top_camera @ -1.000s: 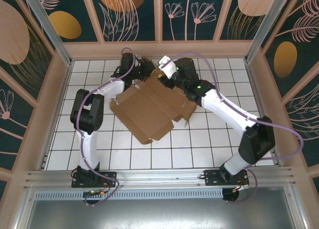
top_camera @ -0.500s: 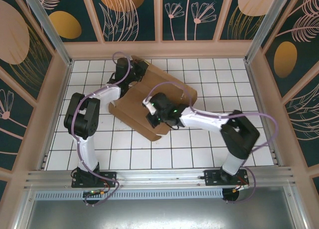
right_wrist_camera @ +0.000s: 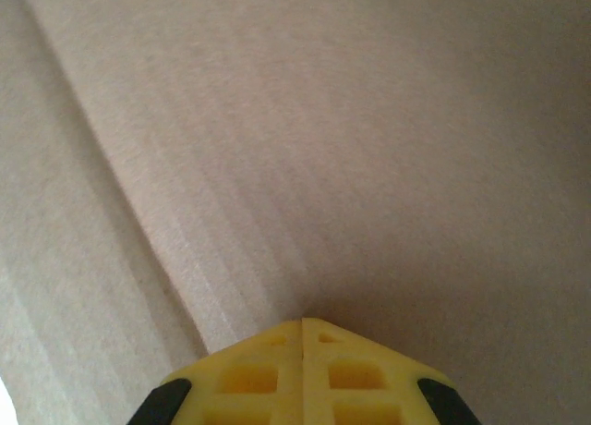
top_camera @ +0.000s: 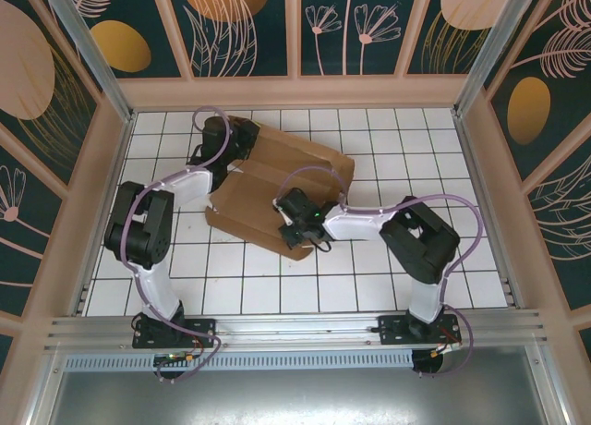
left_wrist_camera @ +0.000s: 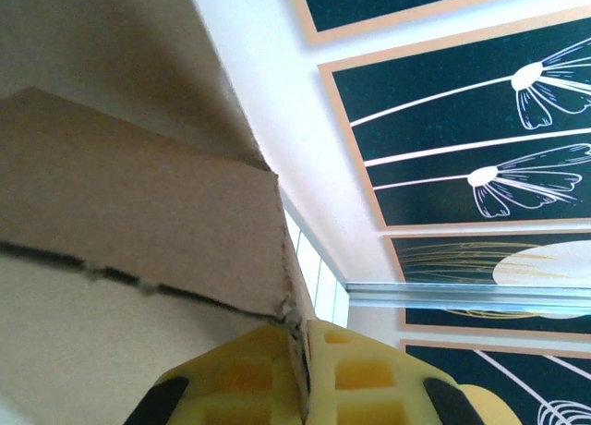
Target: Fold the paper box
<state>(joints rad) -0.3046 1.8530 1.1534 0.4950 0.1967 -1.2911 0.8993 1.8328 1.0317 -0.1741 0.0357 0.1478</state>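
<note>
The paper box (top_camera: 277, 180) is a brown cardboard sheet partly folded over itself, lying across the middle of the white tiled table. My left gripper (top_camera: 242, 140) is at the box's far left corner, shut on a cardboard edge (left_wrist_camera: 286, 296) that runs between its yellow fingers (left_wrist_camera: 360, 379). My right gripper (top_camera: 288, 224) is shut and empty, its yellow tips (right_wrist_camera: 303, 325) pressed against the flat cardboard (right_wrist_camera: 351, 166) near the box's front edge. In the top view the right wrist lies over the front part of the box.
The tiled table (top_camera: 462, 259) is walled by a wooden frame (top_camera: 295, 92) with dark floral panels. A metal rail (top_camera: 295, 328) runs along the near edge where both arm bases are bolted. Bare tiles lie right and in front of the box.
The right arm swung from the box's far side down onto its front part and its gripper shut. The cardboard's far panel folded over forward. The left gripper shifted left, still holding the edge.
</note>
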